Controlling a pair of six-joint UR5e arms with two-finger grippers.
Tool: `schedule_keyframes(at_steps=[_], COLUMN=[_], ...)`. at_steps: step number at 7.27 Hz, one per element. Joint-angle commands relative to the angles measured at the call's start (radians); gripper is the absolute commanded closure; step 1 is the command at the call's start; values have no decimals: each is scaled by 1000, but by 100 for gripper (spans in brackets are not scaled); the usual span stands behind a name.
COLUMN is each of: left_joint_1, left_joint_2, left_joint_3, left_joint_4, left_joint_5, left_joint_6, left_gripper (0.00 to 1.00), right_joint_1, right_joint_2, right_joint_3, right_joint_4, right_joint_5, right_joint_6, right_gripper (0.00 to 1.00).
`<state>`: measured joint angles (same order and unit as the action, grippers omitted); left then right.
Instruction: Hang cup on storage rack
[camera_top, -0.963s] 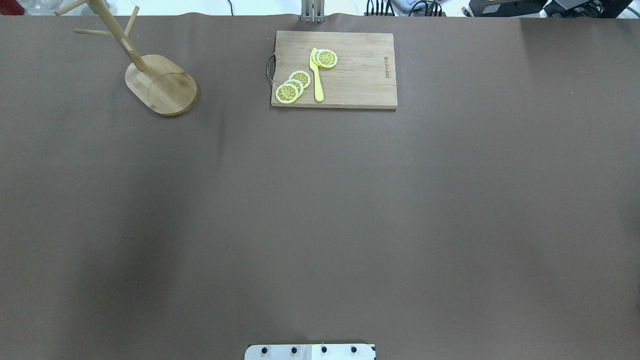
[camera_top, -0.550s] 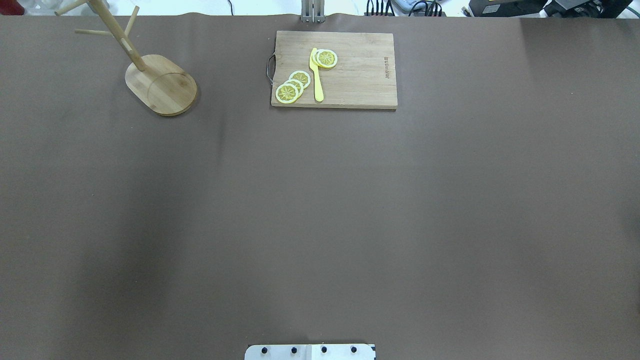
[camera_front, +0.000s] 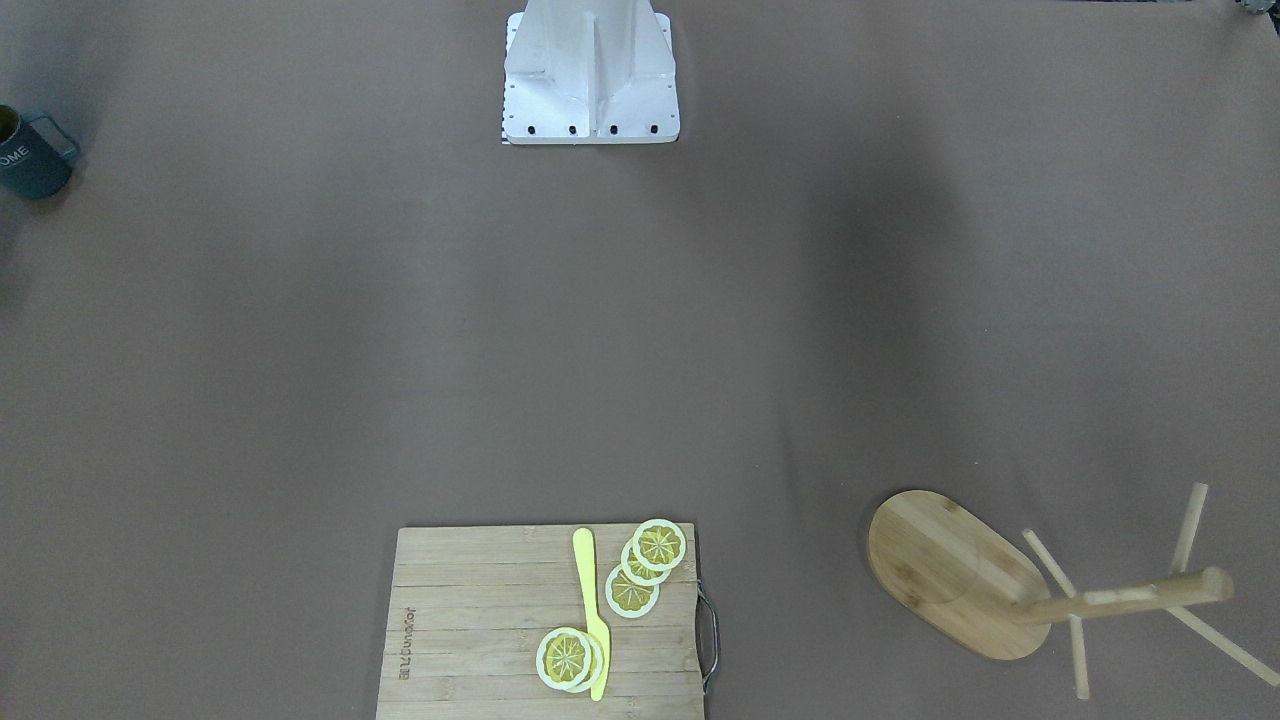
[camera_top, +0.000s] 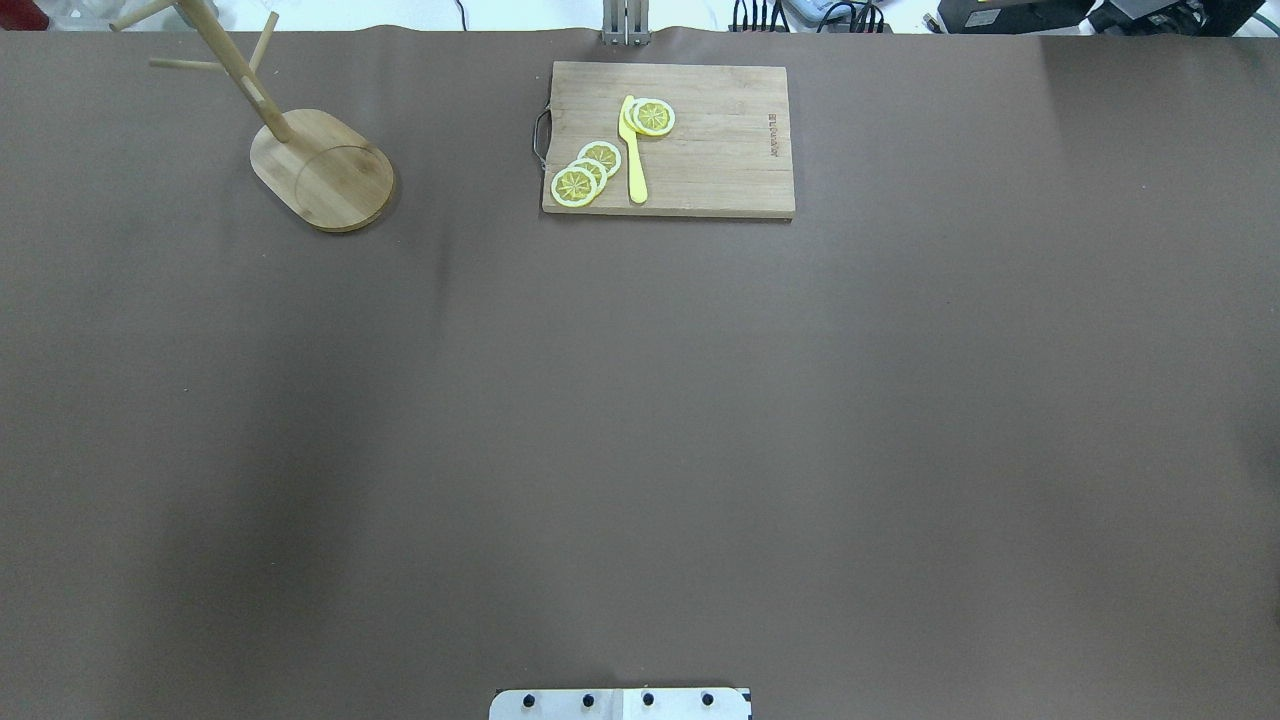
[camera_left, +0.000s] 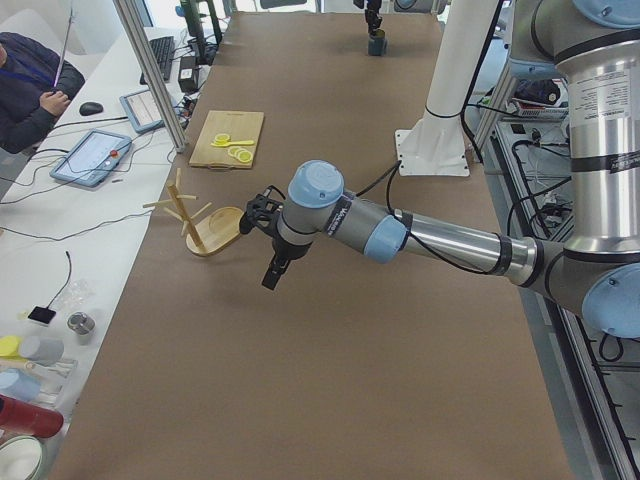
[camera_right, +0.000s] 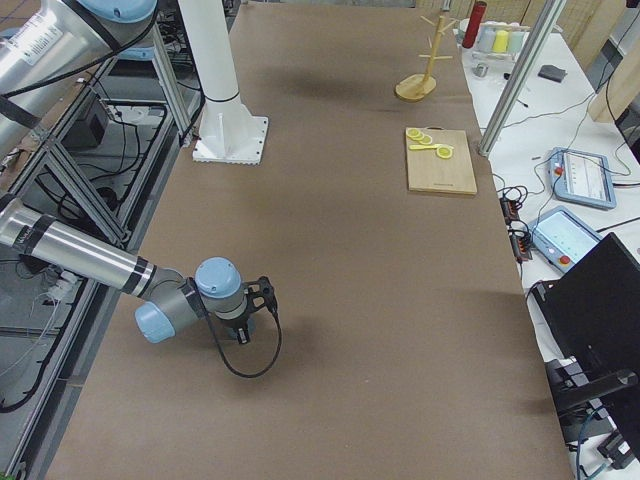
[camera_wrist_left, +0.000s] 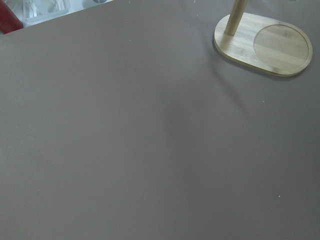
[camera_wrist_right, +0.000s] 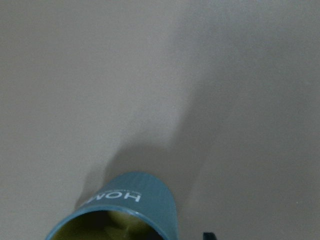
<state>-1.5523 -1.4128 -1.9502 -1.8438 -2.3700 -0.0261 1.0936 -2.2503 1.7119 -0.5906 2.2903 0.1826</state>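
cup (camera_front: 35, 158) stands upright on the bench (camera_top: 700, 450), way out at the end on the robot's right side, with its mouth up and its handle sticking out to one side. it looks like a hard, shiny mug, so i think it is stiff and a bit heavy. it may be slippery, and it could crack if it falls or bumps hard. the right claw (camera_left: 373, 22) hangs just above the cup, but it is far off and small in the side view, so i cannot tell if it is open or closed. its own camera looks down on the cup's rim and yellow inside. a good place to take hold, i think, is the wall at the rim, one finger inside and one outside, on the side away from the handle. that leaves the handle free to slide over a peg. the storage rack (camera_top: 320, 170) stands well apart from the cup, near the far corner on the robot's left side. its pegs are thin and its post stands at one end of the base, so it may wobble if the mug pushes it hard. the left claw (camera_left: 271, 278) hangs above the bench near the rack, and i cannot tell if it is open or closed either.
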Motion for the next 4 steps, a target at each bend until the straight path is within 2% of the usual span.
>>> schedule_keyframes(at_steps=[1, 4], left_joint_1=[0, 0], left_joint_2=[0, 5], left_joint_3=[1, 1], left_joint_4=[0, 0], left_joint_5=[0, 0], left_joint_6=[0, 0], left_gripper=[0, 0], right_joint_1=[-7, -8], right_joint_2=[2, 6], right_joint_3=[0, 5], right_joint_4=[0, 9], right_joint_5=[0, 2], right_joint_6=[0, 0], right_gripper=[69, 72])
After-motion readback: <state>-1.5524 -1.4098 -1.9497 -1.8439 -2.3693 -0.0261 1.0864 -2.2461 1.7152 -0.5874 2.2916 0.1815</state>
